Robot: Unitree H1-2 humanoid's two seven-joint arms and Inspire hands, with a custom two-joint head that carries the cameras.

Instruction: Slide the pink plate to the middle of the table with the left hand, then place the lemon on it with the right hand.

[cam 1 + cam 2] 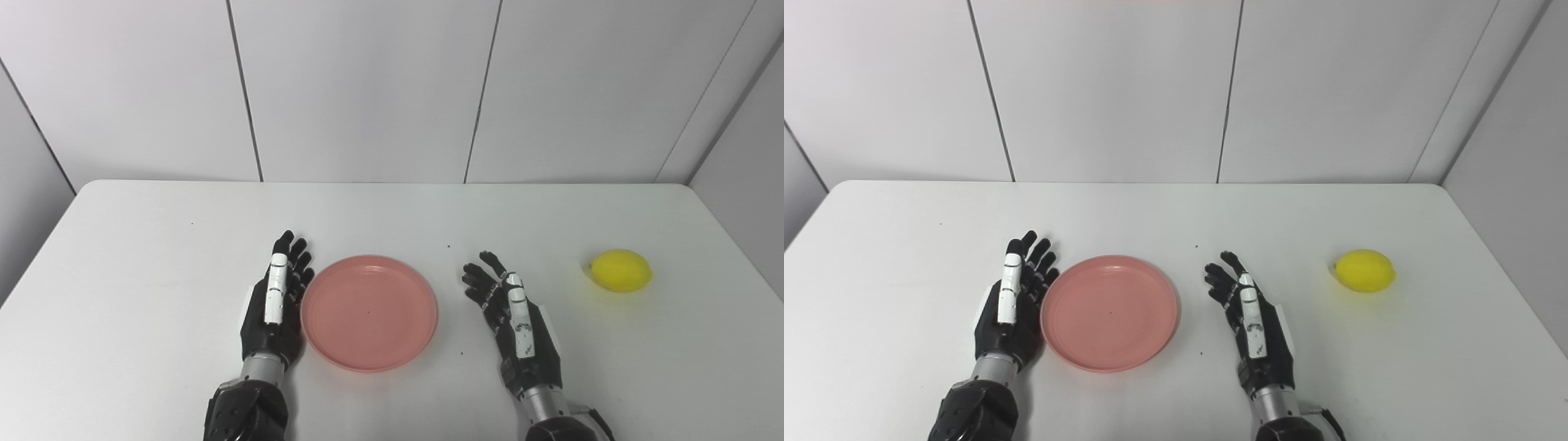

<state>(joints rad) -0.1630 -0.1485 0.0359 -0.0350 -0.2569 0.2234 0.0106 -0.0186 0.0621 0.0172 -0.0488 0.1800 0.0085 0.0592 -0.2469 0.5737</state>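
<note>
The pink plate [369, 312] lies flat on the white table [153, 269], directly to the inner side of the left hand [277, 306] and just beside it; the hand's fingers [298, 260] stand right at the plate's left rim, though whether they actually touch it is hard to tell from here. That left hand is set on edge with its fingers stretched forward and lying close to one another, the palm turned toward the plate, and it holds nothing. The plate itself is bare, with only a tiny dark speck near its centre. On the plate's other side, a little apart from the rim with a strip of bare table between, the right hand [514, 318] rests in much the same way: on edge, fingers [484, 278] extended forward and slightly fanned, palm facing inward toward the plate, nothing held in it. So the plate sits between the two hands, closer to the left one. The lemon [620, 270] is out on the far outer side of the right hand, well apart from it and about level with its fingertips, lying on its side on the table near the right edge. Both forearms come up from the near edge, and pale wall panels [367, 86] close off the back of the table.
</note>
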